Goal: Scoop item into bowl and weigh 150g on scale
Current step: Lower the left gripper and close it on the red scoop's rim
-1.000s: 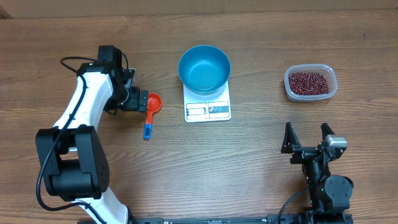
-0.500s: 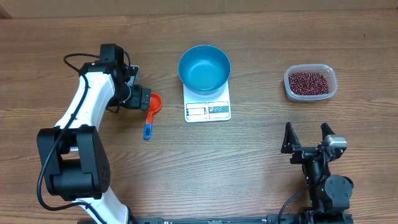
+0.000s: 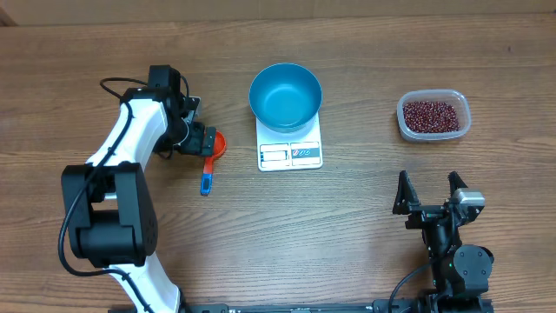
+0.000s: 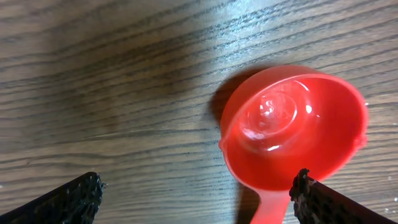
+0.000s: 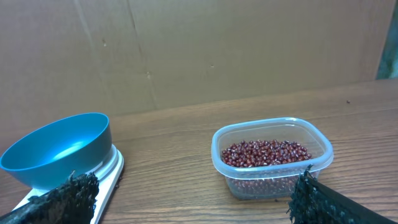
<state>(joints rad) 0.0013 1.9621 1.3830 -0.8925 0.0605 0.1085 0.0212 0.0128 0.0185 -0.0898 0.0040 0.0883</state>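
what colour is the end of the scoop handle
Blue; the rest of the scoop is red. Overhead view shows it best.

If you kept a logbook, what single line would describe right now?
left tool: open, at red scoop | right tool: open, holding nothing | bowl: empty, on scale | beans: in clear tub

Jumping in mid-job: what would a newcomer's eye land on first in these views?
The bright blue bowl, empty on the white scale at top centre of the overhead view, stands out first. To its left lies a red scoop with a blue handle, the left hand open right over its cup. At far right a clear tub holds the dark red beans, and the right hand sits open below it.
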